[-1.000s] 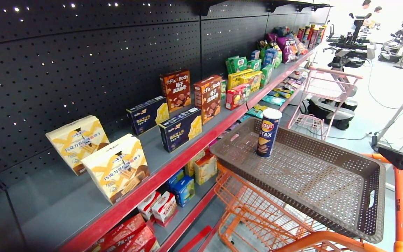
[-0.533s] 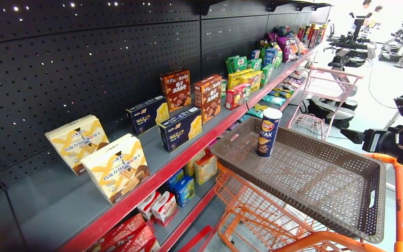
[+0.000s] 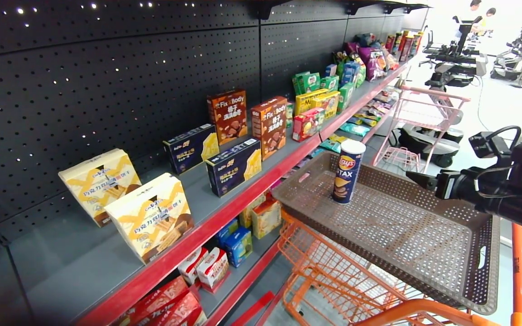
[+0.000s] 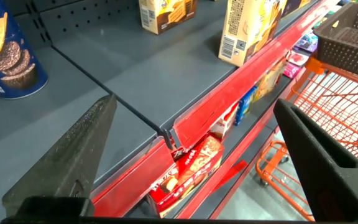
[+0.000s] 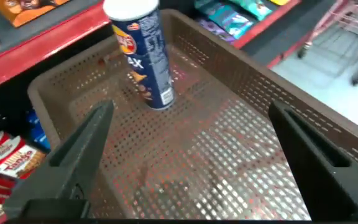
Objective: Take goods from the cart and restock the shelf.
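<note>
Since the crisp canister (image 3: 348, 172) stands upright and alone in the brown perforated tray (image 3: 424, 235), near the tray's far corner on the shelf side, treat it as the item to collect; the tray rests on top of the orange cart (image 3: 333, 271), just beside the red-edged shelf (image 3: 75, 258). Your right gripper (image 5: 197, 158) hangs above the tray with its fingers spread wide and empty; the canister lies ahead of the gap, apart from both fingers. Your left gripper (image 4: 191, 165) is likewise spread and empty, over the grey shelf board near its red lip; a second blue canister (image 4: 5, 56) stands on that board. Expect a light, stiff tube with a glossy, probably slippery wall; being tall and narrow, it is likely to topple if nudged high; the contents are brittle. Close on the middle of the body, below the white lid (image 5: 131, 9), with moderate force.
</note>
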You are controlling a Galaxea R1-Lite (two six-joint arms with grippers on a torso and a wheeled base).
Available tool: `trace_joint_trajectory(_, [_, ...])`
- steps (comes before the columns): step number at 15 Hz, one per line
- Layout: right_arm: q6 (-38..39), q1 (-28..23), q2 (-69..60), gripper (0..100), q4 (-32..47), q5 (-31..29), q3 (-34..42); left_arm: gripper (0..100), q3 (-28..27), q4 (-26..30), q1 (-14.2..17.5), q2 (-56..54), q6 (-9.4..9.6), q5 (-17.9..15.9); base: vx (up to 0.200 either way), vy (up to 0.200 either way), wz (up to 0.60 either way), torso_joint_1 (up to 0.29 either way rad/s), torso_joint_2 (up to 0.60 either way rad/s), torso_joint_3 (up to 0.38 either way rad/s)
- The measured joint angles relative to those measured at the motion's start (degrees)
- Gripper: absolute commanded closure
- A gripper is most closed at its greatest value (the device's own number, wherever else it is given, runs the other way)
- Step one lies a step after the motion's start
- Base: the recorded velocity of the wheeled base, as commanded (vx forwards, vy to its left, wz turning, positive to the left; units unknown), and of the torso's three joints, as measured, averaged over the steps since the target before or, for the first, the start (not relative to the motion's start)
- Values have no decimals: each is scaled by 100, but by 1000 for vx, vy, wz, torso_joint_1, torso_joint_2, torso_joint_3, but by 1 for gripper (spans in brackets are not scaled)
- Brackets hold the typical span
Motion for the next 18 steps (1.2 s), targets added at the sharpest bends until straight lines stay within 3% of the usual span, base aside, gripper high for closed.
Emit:
trace_joint_trajectory(4, [-24,327,612,0,-169,27,-138,0,0,0,0,0,2,0,0,0,0,0,0,0])
trace_joint_trajectory(8, [-115,544,1226,0,-837,16,-421,0,0,0,0,0,0,0,0,0,0,0,0,0])
trace_joint_trajectory(18, [-119,716,2274,0,-767,130,-1684,0,0,0,0,0,2,-2,0,0,0,0,0,0])
